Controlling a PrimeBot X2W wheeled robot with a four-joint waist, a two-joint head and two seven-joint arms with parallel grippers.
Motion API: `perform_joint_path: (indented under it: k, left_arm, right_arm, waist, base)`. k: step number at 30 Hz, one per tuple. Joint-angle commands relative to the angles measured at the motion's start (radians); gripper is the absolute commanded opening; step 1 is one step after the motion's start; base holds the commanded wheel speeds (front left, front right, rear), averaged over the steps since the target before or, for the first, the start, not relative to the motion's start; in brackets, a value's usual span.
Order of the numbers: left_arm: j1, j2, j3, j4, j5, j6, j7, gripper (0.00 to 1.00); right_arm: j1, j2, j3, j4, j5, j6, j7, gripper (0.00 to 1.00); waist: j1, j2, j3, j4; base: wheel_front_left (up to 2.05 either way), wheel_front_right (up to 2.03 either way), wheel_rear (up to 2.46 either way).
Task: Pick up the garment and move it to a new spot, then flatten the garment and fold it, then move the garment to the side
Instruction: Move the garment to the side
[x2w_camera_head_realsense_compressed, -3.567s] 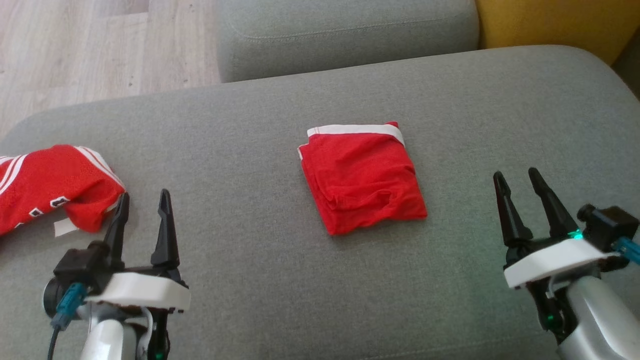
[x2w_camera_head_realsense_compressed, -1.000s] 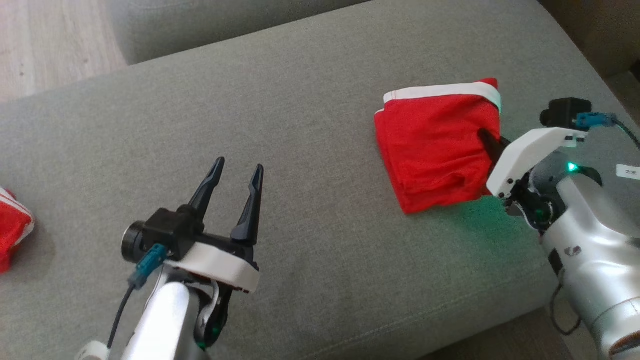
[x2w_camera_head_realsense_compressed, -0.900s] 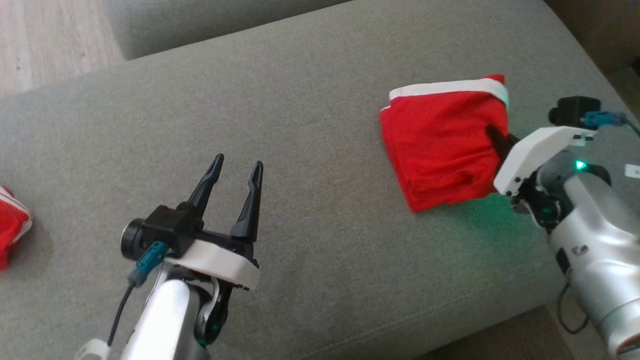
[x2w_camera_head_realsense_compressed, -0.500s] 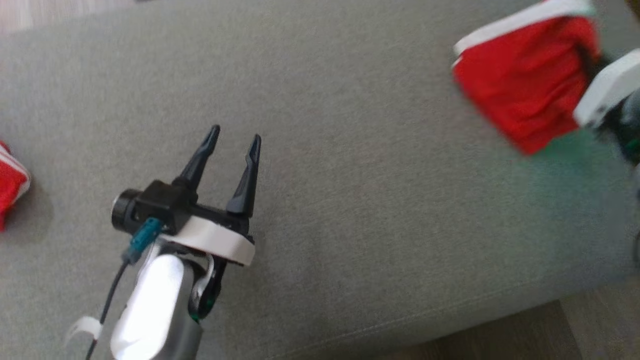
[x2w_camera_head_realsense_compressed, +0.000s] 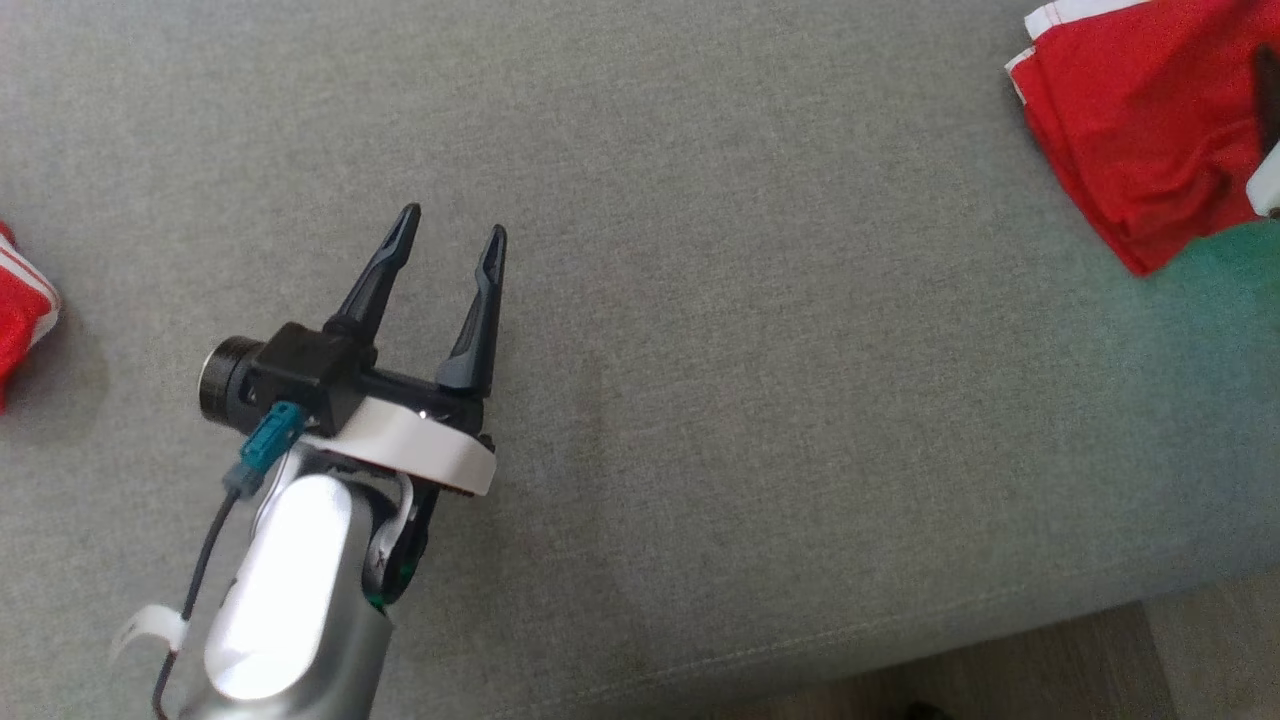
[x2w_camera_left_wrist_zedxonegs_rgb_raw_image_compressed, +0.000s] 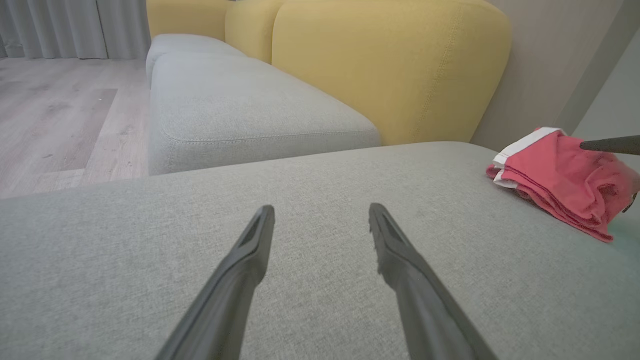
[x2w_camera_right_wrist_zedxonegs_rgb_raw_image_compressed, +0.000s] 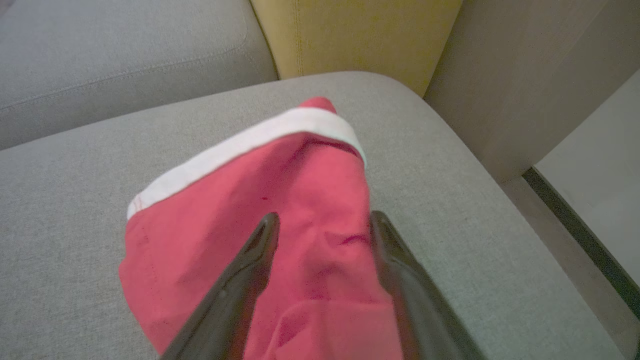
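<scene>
Where the left end effector (x2w_camera_head_realsense_compressed: 452, 221) hangs: over bare grey cushion (x2w_camera_head_realsense_compressed: 760, 400), near the middle of the head view, fingers spread with nothing between them. Its own wrist view (x2w_camera_left_wrist_zedxonegs_rgb_raw_image_compressed: 321, 209) gives the same gap from low over the fabric.
Jersey (x2w_camera_head_realsense_compressed: 20, 310): on the cushion at the head view's left edge, well apart from the left end effector. A red corner with white stripes shows, and the frame cuts off the rest.
Right end effector (x2w_camera_right_wrist_zedxonegs_rgb_raw_image_compressed: 324, 216): in its wrist view the fingers are spread and laid across the stack, with red cloth between them. Whether they press on the cloth I cannot tell.
Right fingers elsewhere: the head view has one dark finger (x2w_camera_head_realsense_compressed: 1268, 80) over the stack at the right edge. The left wrist view has a fingertip (x2w_camera_left_wrist_zedxonegs_rgb_raw_image_compressed: 607, 145) reaching in across the stack's top.
Stack (x2w_camera_head_realsense_compressed: 1130, 120): red folded cloth with a white edge at the head view's upper right, well apart from the jersey. The left wrist view (x2w_camera_left_wrist_zedxonegs_rgb_raw_image_compressed: 555, 172) shows its layered side. The right wrist view (x2w_camera_right_wrist_zedxonegs_rgb_raw_image_compressed: 240, 235) shows it near the cushion's rounded end, white band on the far side.
Beyond: the left wrist view takes in a second grey cushion (x2w_camera_left_wrist_zedxonegs_rgb_raw_image_compressed: 240, 110), a yellow backrest (x2w_camera_left_wrist_zedxonegs_rgb_raw_image_compressed: 390, 65) and wood floor (x2w_camera_left_wrist_zedxonegs_rgb_raw_image_compressed: 60, 110).
</scene>
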Motion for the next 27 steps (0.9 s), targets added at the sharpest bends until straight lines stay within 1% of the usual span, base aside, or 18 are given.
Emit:
perform_joint_path:
  k: [1,7,8,13,18,20,23,24,25,27]
  left_arm:
    - [-0.02,0.006,0.033,-0.028,-0.002,-0.003,-0.012,1.0]
    - [0.002,-0.005,0.05,-0.031,-0.017,0.003,-0.012,1.0]
    - [0.002,-0.005,0.05,-0.031,-0.017,0.003,-0.012,1.0]
    - [0.04,-0.012,0.084,-0.037,-0.032,0.017,-0.012,1.0]
    - [0.088,-0.015,0.133,-0.042,-0.042,0.031,-0.012,1.0]
    - [0.107,-0.014,0.153,-0.043,-0.044,0.035,-0.012,1.0]
    - [0.133,-0.006,0.171,-0.035,-0.04,0.036,-0.012,1.0]
    - [0.141,-0.004,0.178,-0.033,-0.04,0.037,-0.012,1.0]
    - [0.156,-0.001,0.191,-0.026,-0.04,0.041,-0.012,1.0]
    - [0.168,0.001,0.203,-0.022,-0.04,0.045,-0.012,1.0]
  right_arm:
    - [-0.022,-0.015,0.014,-0.012,-0.015,-0.001,-0.043,1.0]
    - [-0.008,-0.004,0.04,-0.018,-0.056,-0.001,-0.159,1.0]
    - [-0.008,-0.004,0.04,-0.018,-0.056,-0.001,-0.159,1.0]
    - [0.068,0.006,0.066,-0.105,-0.053,-0.001,-0.28,1.0]
    - [0.175,0.018,0.065,-0.246,-0.033,-0.001,-0.347,1.0]
    - [0.232,0.026,0.083,-0.341,-0.032,-0.001,-0.356,1.0]
    - [0.327,0.016,0.073,-0.456,-0.028,-0.001,-0.362,1.0]
    - [0.36,0.014,0.063,-0.489,-0.028,-0.001,-0.363,1.0]
    - [0.429,0.011,0.034,-0.542,-0.043,-0.001,-0.365,1.0]
    - [0.498,0.018,-0.004,-0.592,-0.058,-0.001,-0.366,1.0]
  waist:
    - [0.0,0.0,-0.021,0.002]
    - [0.0,0.0,-0.094,0.017]
    - [0.0,0.0,-0.094,0.017]
    - [0.0,0.0,-0.179,0.043]
    - [0.0,0.0,-0.267,0.073]
    - [0.0,0.0,-0.294,0.083]
    - [0.0,0.0,-0.331,0.102]
    - [0.0,0.0,-0.342,0.108]
    - [0.0,0.0,-0.359,0.118]
    - [0.0,0.0,-0.372,0.126]
  base:
    - [0.0,0.0,0.0]
    - [0.0,0.0,0.0]
    - [0.0,0.0,0.0]
    - [0.0,0.0,0.0]
    - [0.0,0.0,0.0]
    - [0.0,0.0,0.0]
    - [0.0,0.0,0.0]
    - [0.0,0.0,0.0]
    - [0.0,0.0,0.0]
    - [0.0,0.0,0.0]
